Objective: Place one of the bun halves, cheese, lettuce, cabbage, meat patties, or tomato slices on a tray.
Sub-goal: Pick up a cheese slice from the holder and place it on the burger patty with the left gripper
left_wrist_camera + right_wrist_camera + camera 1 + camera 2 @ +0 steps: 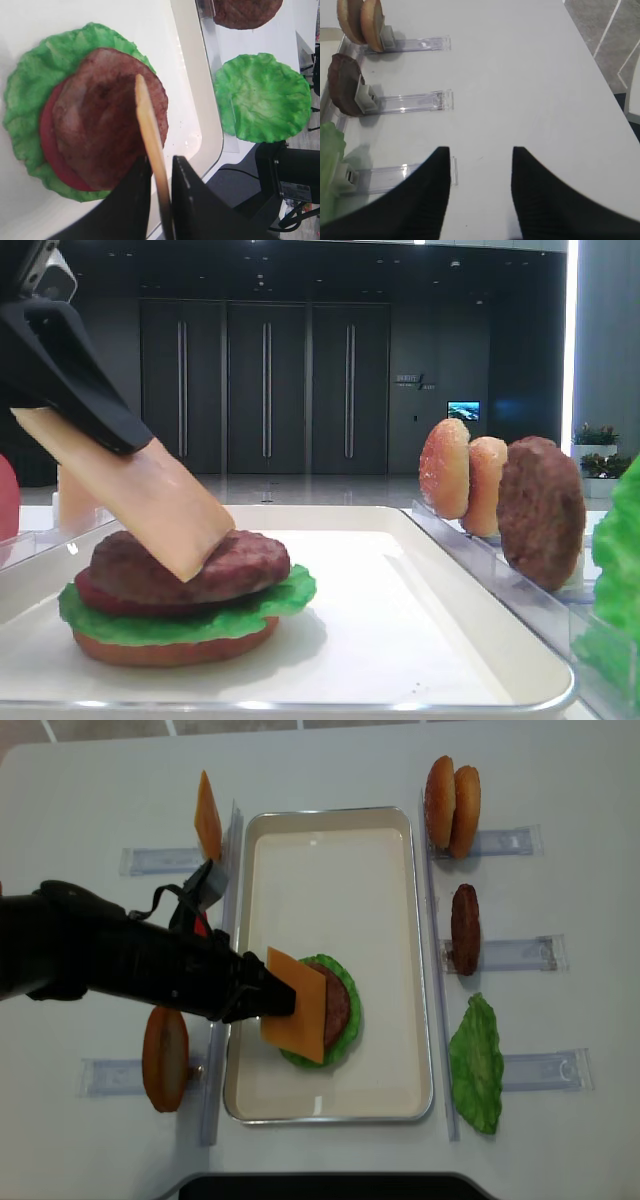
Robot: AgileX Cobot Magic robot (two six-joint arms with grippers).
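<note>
Left wrist view | we see left gripper [159, 192] pinching the cheese [150, 145], its lower edge resting on the meat patty [107, 135] on the tray [400, 920] | step: placing cheese | next: we judge release and retreat | right gripper [480, 190] spread, idle.

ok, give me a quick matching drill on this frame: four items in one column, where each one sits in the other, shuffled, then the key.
Items:
1. cheese slice
2. meat patty on the stack
3. spare lettuce leaf
4. two bun halves

Places:
A. standing on edge in a clear rack, at the far right of the tray
B. pinched in the left gripper jaws, tilted, low edge on the patty
C. in the rack at the near right of the tray
D. lying on a tomato slice and lettuce, inside the tray

Pairs: 1-B, 2-D, 3-C, 4-A
</note>
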